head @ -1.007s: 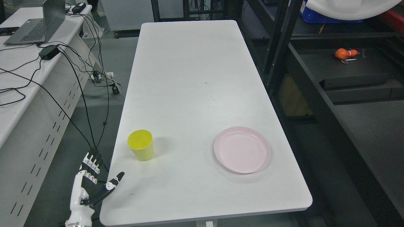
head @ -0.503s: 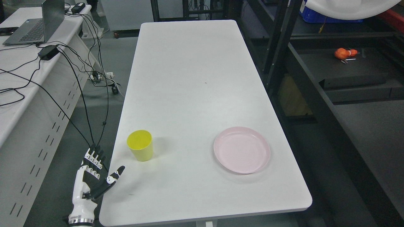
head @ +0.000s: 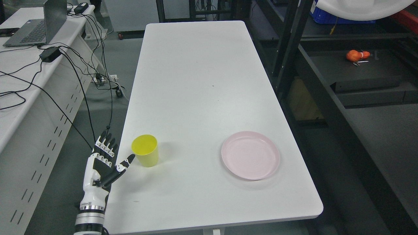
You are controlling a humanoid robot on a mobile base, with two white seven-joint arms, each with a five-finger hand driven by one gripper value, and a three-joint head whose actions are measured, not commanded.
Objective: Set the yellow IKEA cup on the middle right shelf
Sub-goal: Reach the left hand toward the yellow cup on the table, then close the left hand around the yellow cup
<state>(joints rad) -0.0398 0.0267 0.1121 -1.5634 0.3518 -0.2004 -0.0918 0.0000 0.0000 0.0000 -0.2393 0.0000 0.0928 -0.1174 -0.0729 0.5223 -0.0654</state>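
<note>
On the near-left part of the white table (head: 202, 81) sits the yellow cup (head: 145, 150), upright, mouth open to the camera and nothing inside that I can see. It's close to the table's left edge. Over to its right, well apart from it, there's a pink plate (head: 250, 155) lying flat, also with nothing on it.

Left hand (head: 103, 163) comes up from the bottom-left corner, hanging right at the table's left edge just beside the cup. Fingers (head: 105, 143) are stretched out straight and spread, pointing away from the camera, and the thumb (head: 122, 168) sticks out to the right toward the base of the cup. Thumb tip looks super close to the cup wall but I can't tell if it's actually touching. Either way, nothing's gripped, the hand is wide open.

Right side of the shot has the dark metal shelf rack (head: 294, 49), with an orange thing (head: 357, 55) lying on 1 of its dark boards. Far left there's a second desk (head: 19, 98) with a laptop (head: 39, 26) and a bunch of black cables (head: 81, 85) draped off it.
</note>
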